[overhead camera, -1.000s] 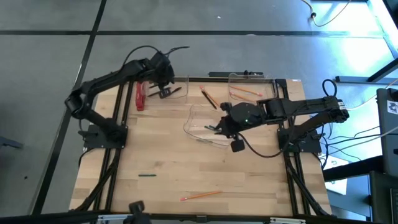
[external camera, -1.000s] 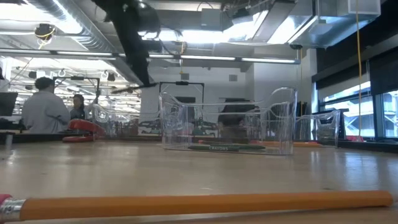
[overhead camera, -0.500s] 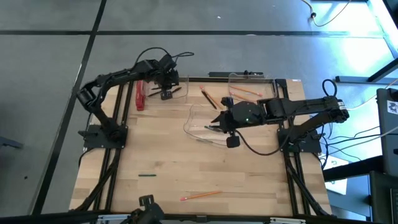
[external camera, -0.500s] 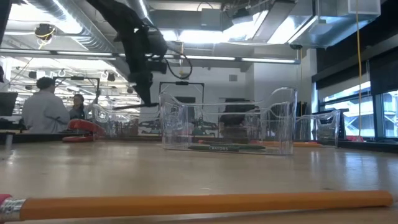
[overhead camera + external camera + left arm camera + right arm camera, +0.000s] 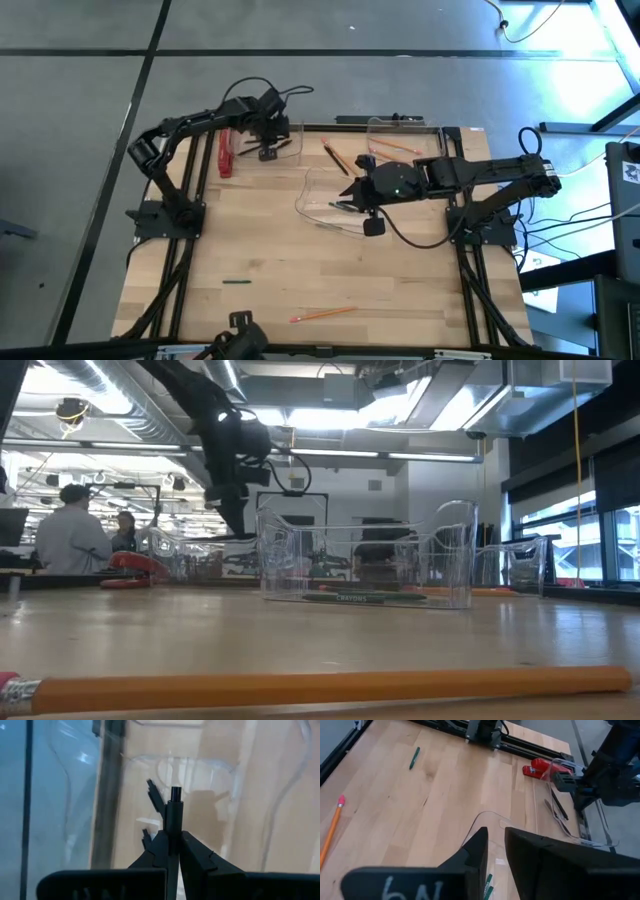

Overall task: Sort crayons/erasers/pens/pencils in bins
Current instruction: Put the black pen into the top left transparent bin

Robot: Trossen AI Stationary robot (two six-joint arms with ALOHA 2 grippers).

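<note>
Pens are your concern at the back left: your left gripper [image 5: 170, 842] is clenched on a black pen [image 5: 173, 815], held over the clear bin [image 5: 285, 140] at the far-left edge, where another pen [image 5: 154, 796] already lies. Your right gripper [image 5: 495, 851] hovers over the middle bin [image 5: 325, 205] with fingers slightly parted and nothing visibly between them; green crayons [image 5: 487, 887] below are mostly hidden by its fingers. Loose on the table you have a crayon [image 5: 236, 282], a pencil [image 5: 322, 314], and a red object [image 5: 225, 153] beside the left bin.
</note>
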